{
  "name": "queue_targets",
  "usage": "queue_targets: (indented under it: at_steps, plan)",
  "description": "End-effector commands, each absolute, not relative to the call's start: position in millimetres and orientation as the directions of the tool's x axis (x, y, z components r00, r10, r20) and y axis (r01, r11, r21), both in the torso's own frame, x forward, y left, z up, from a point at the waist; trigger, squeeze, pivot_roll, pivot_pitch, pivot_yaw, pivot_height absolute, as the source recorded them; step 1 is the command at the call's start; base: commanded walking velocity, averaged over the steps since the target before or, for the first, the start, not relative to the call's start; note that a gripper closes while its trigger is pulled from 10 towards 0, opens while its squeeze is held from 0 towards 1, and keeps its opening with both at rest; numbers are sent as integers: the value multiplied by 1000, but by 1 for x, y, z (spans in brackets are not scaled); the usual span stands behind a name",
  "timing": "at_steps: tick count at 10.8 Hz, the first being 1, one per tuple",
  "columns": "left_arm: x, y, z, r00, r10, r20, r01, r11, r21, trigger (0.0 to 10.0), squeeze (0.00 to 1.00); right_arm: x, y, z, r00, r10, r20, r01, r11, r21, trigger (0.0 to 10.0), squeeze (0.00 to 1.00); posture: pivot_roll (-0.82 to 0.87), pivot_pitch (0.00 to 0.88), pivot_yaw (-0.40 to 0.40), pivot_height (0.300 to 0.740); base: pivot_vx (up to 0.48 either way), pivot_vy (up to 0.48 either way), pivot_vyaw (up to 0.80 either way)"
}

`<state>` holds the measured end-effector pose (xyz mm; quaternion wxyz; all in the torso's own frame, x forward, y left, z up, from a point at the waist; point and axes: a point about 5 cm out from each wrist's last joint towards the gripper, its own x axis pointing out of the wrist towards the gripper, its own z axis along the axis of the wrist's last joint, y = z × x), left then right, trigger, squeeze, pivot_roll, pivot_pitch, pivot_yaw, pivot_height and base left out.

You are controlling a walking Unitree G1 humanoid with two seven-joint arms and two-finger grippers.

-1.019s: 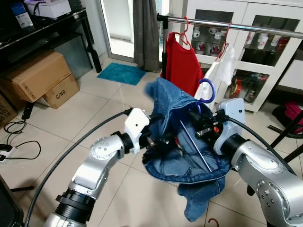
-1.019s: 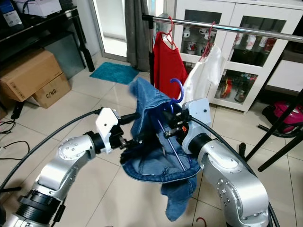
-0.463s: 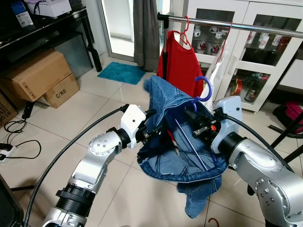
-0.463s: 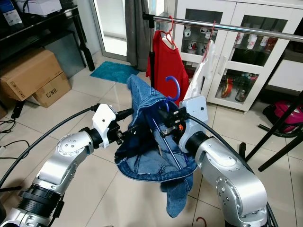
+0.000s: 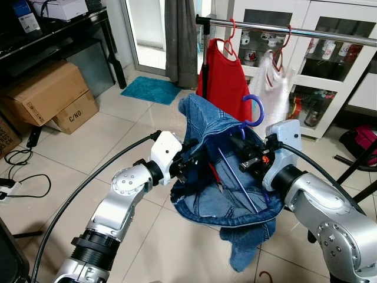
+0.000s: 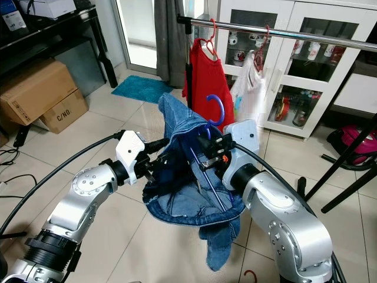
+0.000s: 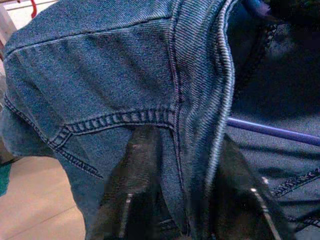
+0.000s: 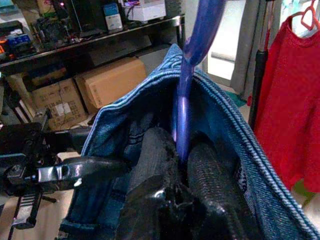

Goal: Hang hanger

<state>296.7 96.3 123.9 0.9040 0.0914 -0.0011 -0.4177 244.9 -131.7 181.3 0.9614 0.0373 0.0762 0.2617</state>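
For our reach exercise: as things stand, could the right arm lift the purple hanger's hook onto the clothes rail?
Probably yes. The right end effector grips the purple hanger below its hook, and the clothes rail has a bare stretch right of the white garment. The denim garment hanging from it may drag.

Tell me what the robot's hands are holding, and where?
Right hand pinches the purple plastic hanger by its neck; left hand holds nothing, open around the blue denim garment's edge.

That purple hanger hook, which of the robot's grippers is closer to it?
The right. The right gripper is shut on the purple hanger just below its hook; the left gripper is open around the denim garment's edge, further from the hook.
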Motion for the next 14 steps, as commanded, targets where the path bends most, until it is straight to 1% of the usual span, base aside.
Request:
queue_targets:
  at_steps: [1,7,9,11,12,13,14]
  plan:
    - [301,99,127,661,-747,-70,744,641,188,0,0,243,-129,189,847,524,-90,-515,850,106,0,0,-166,0,80,740,0,0,0]
    - [303,104,128,663,-745,-70,743,645,179,0,0,243,-129,188,847,524,-91,-516,851,103,0,0,-166,0,84,740,0,0,0]
    - [305,108,128,684,-726,-71,725,665,181,0,0,243,-129,188,847,525,-90,-516,850,103,0,0,-164,0,84,740,0,0,0]
    - [319,135,140,766,-640,-58,632,735,244,0,0,242,-129,184,848,519,-113,-512,855,86,0,0,-163,0,88,740,0,0,0]
    - [323,143,146,781,-622,-52,611,745,268,0,0,241,-130,182,846,518,-125,-513,856,73,0,0,-163,0,88,740,0,0,0]
    - [329,154,161,801,-598,-37,577,753,316,0,0,242,-132,179,839,523,-149,-523,851,42,0,0,-159,0,92,740,0,0,0]
    - [333,164,171,819,-572,-33,545,760,353,0,0,241,-133,178,818,550,-168,-558,830,0,0,0,-153,0,93,740,0,0,0]
